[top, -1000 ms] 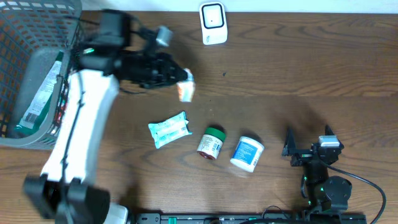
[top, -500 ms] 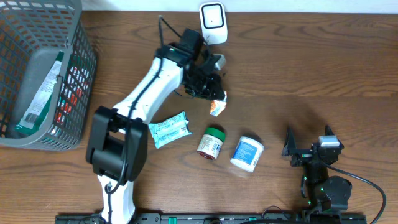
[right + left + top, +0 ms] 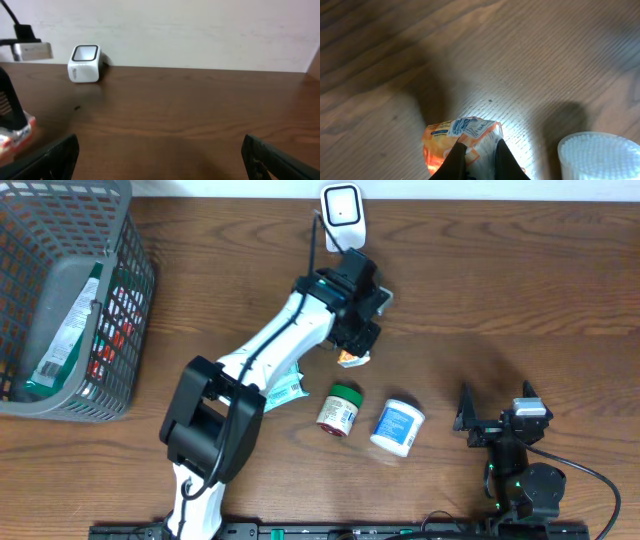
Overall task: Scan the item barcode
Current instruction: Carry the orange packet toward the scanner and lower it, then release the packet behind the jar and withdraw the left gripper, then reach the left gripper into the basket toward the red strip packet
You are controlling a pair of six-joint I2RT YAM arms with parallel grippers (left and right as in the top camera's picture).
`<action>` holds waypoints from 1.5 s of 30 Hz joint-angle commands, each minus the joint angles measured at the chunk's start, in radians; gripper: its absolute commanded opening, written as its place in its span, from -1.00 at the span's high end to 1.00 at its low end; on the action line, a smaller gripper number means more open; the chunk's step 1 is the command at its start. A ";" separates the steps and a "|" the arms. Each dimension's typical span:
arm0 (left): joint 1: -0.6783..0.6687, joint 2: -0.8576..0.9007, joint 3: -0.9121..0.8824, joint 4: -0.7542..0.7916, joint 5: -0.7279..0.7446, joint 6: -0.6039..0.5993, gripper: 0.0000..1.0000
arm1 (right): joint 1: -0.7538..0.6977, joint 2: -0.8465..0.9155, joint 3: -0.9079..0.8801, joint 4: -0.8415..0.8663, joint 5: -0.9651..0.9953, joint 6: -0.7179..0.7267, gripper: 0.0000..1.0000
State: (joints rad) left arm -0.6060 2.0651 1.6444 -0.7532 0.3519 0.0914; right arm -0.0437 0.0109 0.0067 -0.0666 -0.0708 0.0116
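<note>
The left gripper (image 3: 477, 152) is clamped on an orange and white packet (image 3: 451, 137), holding it over the middle of the table (image 3: 520, 280), near the white scanner (image 3: 342, 217) that stands at the far edge. The right gripper (image 3: 497, 412) sits with its jaws spread wide near the table's near right corner.

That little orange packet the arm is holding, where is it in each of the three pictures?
Overhead: orange packet mid-table, below the white scanner.
Left wrist: packet bottom centre, pinched between the fingers.
Right wrist: packet at far left edge.
Shared landmark: the scanner, upper left in right wrist view.
</note>
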 commanded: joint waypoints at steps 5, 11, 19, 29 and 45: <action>-0.035 0.042 -0.010 0.031 -0.088 0.011 0.03 | -0.005 -0.006 -0.001 -0.005 0.006 0.010 -0.98; -0.034 0.027 -0.002 0.033 -0.089 -0.001 -0.41 | -0.005 -0.006 -0.001 -0.004 0.006 0.010 -0.99; -0.018 -0.198 0.121 -0.036 -0.332 -0.132 -0.48 | -0.005 -0.006 -0.001 -0.004 0.006 0.010 -0.98; 0.332 -0.610 0.131 -0.045 -0.578 -0.230 -0.54 | -0.005 -0.006 -0.001 -0.005 0.006 0.010 -0.99; 1.051 -0.428 0.119 -0.183 -0.562 -0.180 -0.65 | -0.005 -0.006 -0.001 -0.005 0.006 0.010 -0.99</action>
State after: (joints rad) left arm 0.4019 1.5562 1.7733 -0.9131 -0.2157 -0.1524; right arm -0.0437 0.0109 0.0067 -0.0666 -0.0708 0.0116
